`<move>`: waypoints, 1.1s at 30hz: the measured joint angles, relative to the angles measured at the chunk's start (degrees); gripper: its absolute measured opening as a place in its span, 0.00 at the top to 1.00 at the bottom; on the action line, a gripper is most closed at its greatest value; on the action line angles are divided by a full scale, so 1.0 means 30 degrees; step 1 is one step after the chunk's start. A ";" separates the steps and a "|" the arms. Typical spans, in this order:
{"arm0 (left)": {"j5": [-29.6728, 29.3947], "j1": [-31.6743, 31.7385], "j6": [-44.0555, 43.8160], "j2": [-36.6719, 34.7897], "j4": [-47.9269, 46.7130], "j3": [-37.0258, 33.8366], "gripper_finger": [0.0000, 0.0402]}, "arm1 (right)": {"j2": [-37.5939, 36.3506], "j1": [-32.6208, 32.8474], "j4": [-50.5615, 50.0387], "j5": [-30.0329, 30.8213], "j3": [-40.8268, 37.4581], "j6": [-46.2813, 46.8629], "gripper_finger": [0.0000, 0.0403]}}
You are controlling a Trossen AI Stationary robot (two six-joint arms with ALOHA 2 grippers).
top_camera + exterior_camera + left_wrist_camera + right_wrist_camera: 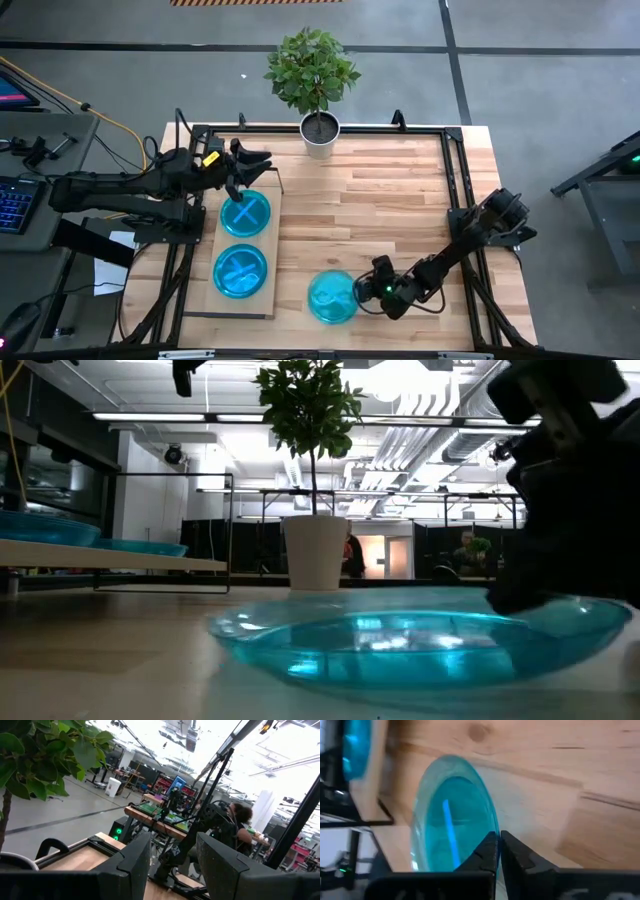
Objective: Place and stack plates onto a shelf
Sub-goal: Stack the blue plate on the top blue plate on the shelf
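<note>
1. Cyan plastic is pinched at its rim: the right tool (pixel 372 290) has its two fingers drawn together on the edge of the loose plate (pixel 331 297), which lies flat on the desk (pixel 400 200) directly ahead of that tool

2. In the right wrist view the same plate (pixel 452 815) fills the space just past the fingertips (pixel 490 851), their tips nearly meeting over the thin rim

3. Well beyond this tool, across bare wood, sits the shelf (pixel 272 262), carrying two plate positions: the near plate (pixel 241 270) and the far plate (pixel 245 213); whether either is already a stack I cannot tell

4. The left tool (pixel 250 165) hovers at the shelf's far end, just past the far plate, with its fingers (pixel 132 865) spread apart and nothing between them

5. A potted plant (pixel 318 130) stands at the desk's back edge, clear of the work

6. Judged progress: two positions on the shelf are filled, and one plate is gripped but not yet lifted; it must be carried over and set on top of a shelved plate, so the job looks past halfway but unfinished
</note>
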 joint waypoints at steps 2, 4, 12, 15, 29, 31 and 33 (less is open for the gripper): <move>-0.0046 0.0000 -0.0004 0.0000 0.0099 0.0000 0.63 | 0.0022 -0.0015 0.0748 0.0613 -0.0049 0.0001 1.00; -0.0046 0.0000 0.0000 0.0000 0.0084 0.0000 0.63 | 0.0093 -0.0022 0.1574 0.1257 -0.0064 -0.0273 1.00; -0.0061 0.0000 0.0007 0.0000 0.0090 0.0000 0.63 | 0.0115 -0.0492 0.4310 0.2849 -0.0108 -0.2038 1.00; -0.0061 -0.0001 0.0000 0.0000 0.0092 0.0000 0.63 | 0.0108 -0.0909 0.5325 0.2857 -0.0093 -0.2925 1.00; -0.0054 0.0000 -0.0394 -0.0278 0.4151 0.0007 0.63 | 0.0170 -0.5996 0.5787 -0.1252 0.4220 -1.0834 1.00; -0.0059 0.0000 -0.0350 -0.0385 0.4163 0.0007 0.63 | 0.0177 -0.6784 0.3557 -0.1398 0.5946 -1.1971 1.00; -0.0054 -0.0007 -0.0350 -0.0477 0.4137 0.0007 0.63 | 0.0173 -0.7672 0.1579 -0.1392 0.7518 -1.2933 1.00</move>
